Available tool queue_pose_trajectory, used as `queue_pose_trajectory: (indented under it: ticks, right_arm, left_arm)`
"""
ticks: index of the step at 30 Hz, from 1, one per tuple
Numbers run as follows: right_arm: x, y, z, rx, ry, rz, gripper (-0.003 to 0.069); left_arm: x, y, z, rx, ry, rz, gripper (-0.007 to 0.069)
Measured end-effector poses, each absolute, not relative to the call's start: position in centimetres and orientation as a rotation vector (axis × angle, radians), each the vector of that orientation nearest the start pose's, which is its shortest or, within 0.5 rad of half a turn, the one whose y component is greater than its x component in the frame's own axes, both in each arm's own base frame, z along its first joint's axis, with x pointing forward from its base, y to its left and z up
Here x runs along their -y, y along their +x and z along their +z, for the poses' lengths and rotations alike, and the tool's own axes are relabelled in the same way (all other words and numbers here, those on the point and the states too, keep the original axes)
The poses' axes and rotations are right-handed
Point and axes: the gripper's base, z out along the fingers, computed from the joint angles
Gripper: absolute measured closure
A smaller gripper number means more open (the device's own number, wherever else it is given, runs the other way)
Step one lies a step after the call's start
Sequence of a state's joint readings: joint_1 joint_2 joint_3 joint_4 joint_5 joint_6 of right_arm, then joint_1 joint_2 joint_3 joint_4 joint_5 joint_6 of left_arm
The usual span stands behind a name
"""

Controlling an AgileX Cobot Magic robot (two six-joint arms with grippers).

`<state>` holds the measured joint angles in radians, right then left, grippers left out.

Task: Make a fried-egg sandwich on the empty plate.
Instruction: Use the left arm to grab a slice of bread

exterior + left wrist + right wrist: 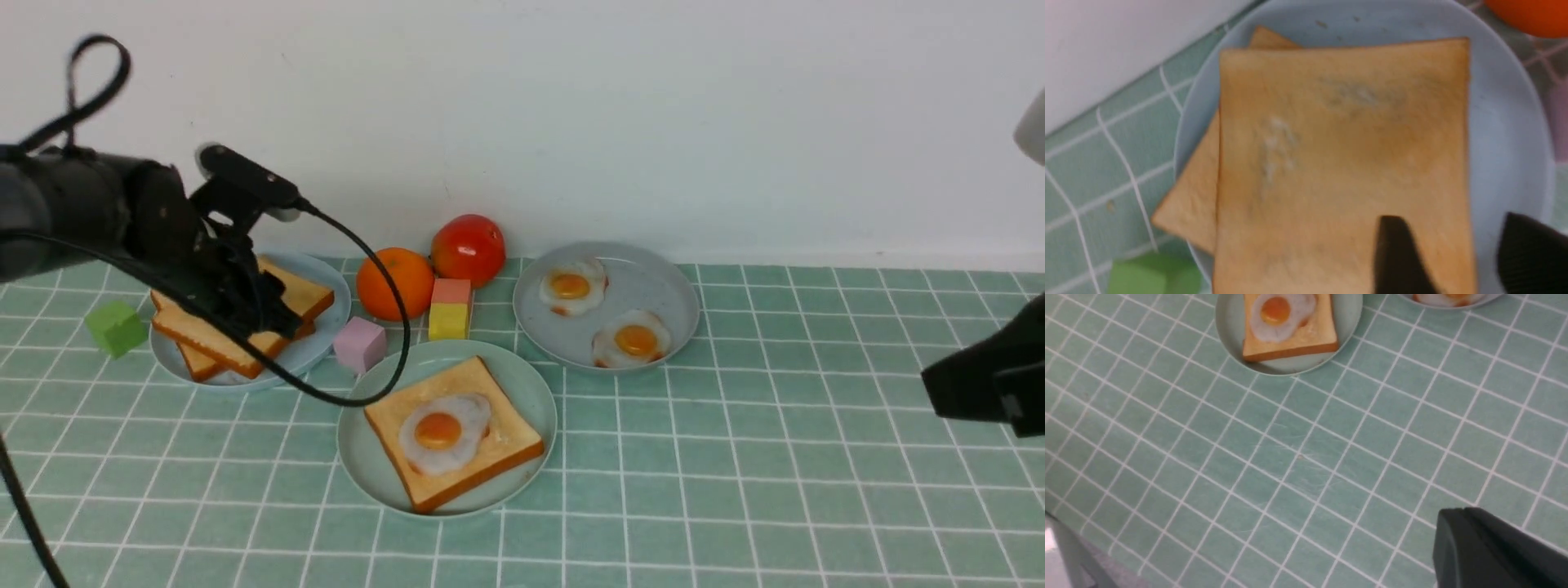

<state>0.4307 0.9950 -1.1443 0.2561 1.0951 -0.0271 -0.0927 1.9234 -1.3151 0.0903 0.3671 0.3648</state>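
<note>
The mint-green plate [529,384] holds one toast slice [494,447] with a fried egg [441,431] on top. It also shows in the right wrist view [1229,326]. No two-slice sandwich is in view. My left gripper [263,317] is open over the toast stack [204,328] on the pale blue plate [322,341]. In the left wrist view the gripper [1453,228] straddles the edge of the top slice [1331,143], one finger over the toast and one over the plate [1506,122]. My right gripper [1453,516] is shut and empty, high above the table at the right [939,384].
A grey plate [657,278] at the back holds two loose fried eggs [571,286] [633,339]. An orange [394,283], a tomato [468,247], a pink cube [360,344] and a red-and-yellow block [451,310] stand between the plates. A green cube [116,327] sits left of the blue plate. The wall is close behind.
</note>
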Motion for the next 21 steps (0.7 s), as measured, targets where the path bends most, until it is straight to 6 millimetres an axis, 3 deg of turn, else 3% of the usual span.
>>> queue_pose_trajectory:
  ticks: [5,11,15,17,21]
  right_arm:
    - [-9.4,15.0,39.6,-2.396,-0.511,0.556,0.064]
    - [-9.5,15.0,39.6,-2.396,-0.51,0.567,0.0634]
    - [-9.5,14.9,39.6,-2.398,-0.511,0.567,0.0629]
    - [-9.5,14.9,39.5,-2.408,-0.515,0.566,0.0627]
    - [-9.5,14.8,39.4,-2.418,-0.52,0.565,0.0623]
  left_arm:
    - [3.7,42.6,17.6,-2.382,0.661,0.195,0.0092]
    - [3.7,43.1,15.9,-2.392,0.684,0.201,0.0076]
    - [3.7,43.2,15.8,-2.39,0.694,0.209,0.0155]
    - [3.6,43.2,15.8,-2.388,0.7,0.215,0.026]
    - [3.7,43.1,16.3,-2.385,0.714,0.225,0.0379]
